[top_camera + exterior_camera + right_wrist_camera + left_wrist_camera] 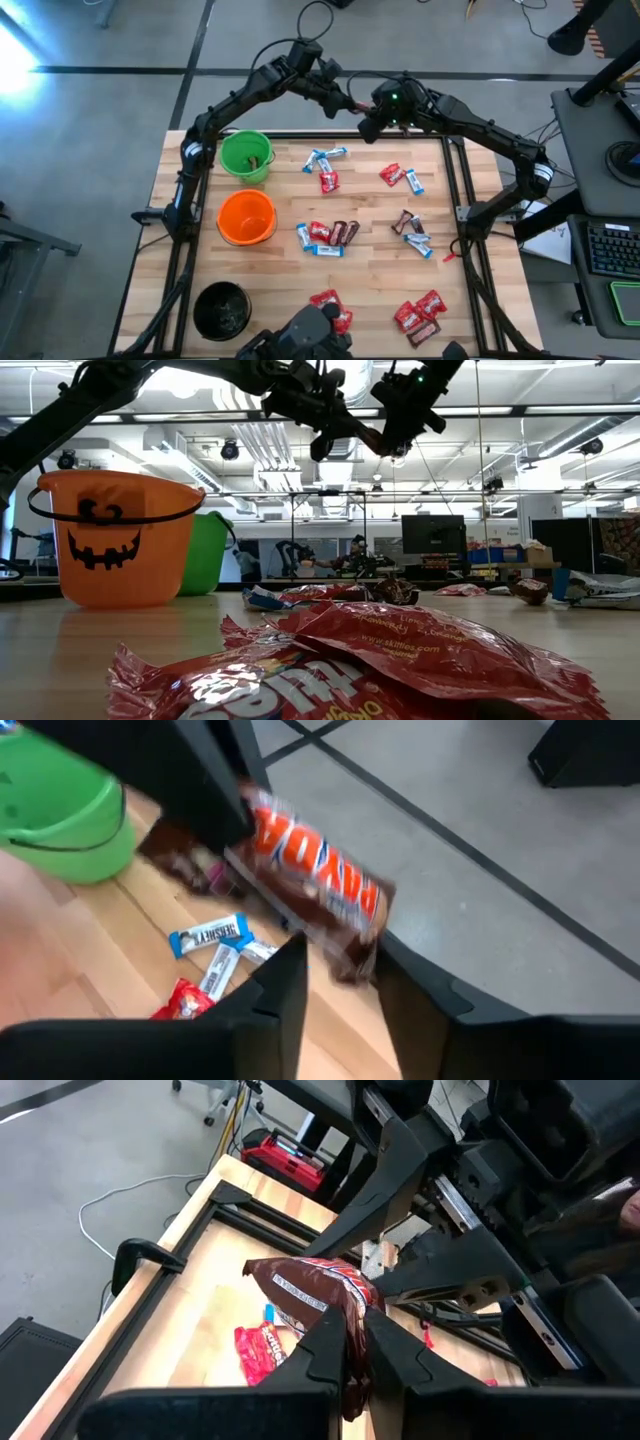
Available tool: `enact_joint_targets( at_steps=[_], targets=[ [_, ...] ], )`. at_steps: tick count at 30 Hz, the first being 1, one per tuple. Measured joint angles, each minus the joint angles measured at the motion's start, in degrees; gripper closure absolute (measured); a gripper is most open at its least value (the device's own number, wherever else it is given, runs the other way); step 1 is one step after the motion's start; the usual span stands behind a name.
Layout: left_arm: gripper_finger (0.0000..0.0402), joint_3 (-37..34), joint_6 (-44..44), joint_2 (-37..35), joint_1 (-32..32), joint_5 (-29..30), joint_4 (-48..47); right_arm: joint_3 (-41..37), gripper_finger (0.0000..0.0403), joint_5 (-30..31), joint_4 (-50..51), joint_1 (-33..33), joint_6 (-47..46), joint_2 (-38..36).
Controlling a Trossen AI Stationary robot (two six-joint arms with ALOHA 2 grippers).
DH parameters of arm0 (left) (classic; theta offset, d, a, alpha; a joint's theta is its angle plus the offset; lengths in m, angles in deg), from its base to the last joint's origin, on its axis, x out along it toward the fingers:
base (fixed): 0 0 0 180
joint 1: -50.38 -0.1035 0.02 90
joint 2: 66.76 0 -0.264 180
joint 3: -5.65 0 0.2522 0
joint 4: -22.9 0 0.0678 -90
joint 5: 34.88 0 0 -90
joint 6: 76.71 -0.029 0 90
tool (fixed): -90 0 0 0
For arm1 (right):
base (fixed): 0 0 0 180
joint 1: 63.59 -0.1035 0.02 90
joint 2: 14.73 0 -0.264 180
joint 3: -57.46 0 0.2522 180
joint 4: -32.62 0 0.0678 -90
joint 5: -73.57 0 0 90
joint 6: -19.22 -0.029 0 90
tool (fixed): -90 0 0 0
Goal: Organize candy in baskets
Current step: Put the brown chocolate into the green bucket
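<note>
When viewed from overhead, found the left gripper [350, 103] and right gripper [368, 118] tip to tip above the table's [280, 270] far edge. Saw the green basket [246, 155], orange basket [246, 216] and black basket [221, 308] down the left side, with loose candy [325, 232] scattered over the wood. From table level, saw both grippers high overhead. Through the left wrist, saw fingers pinched on a brown candy bar [310, 1285]. Through the right wrist, saw fingers spread, with that bar's end in the gap.
</note>
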Motion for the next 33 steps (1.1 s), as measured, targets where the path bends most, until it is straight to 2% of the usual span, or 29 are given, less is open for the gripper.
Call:
enact_joint_targets(
  at_steps=[8,12,19,26,30,33],
  targets=[
    [0.0401,-0.02,-0.82,-1.49,-2.58,0.45,-3.84,0.0,0.0218,2.96,2.7,0.03,0.51,-0.21],
    [0.0401,-0.02,-3.7,-2.66,-3.89,4.68,-12.63,0.0,0.0203,2.98,4.27,0.06,0.43,-0.73],
    [0.0401,-0.02,-10.31,-7.44,-5.16,22.22,-34.21,0.0,0.021,2.82,8.25,0.02,-0.82,-1.07],
    [0.0401,-0.02,-12.6,-13.49,-5.67,31.35,-49.44,0.0,0.0223,2.84,8.94,0.02,-6.4,-1.07],
    [0.0401,-2.95,-13.57,-16.73,-6.6,33.64,-50.44,0.0,0.0227,2.82,8.94,0.02,-10.01,-1.07],
    [0.0401,-8.61,-14.3,-19.62,-8.15,33.3,-50.47,-0.26,0.0228,2.84,9.05,0.23,-12.39,-1.07]
  ],
)
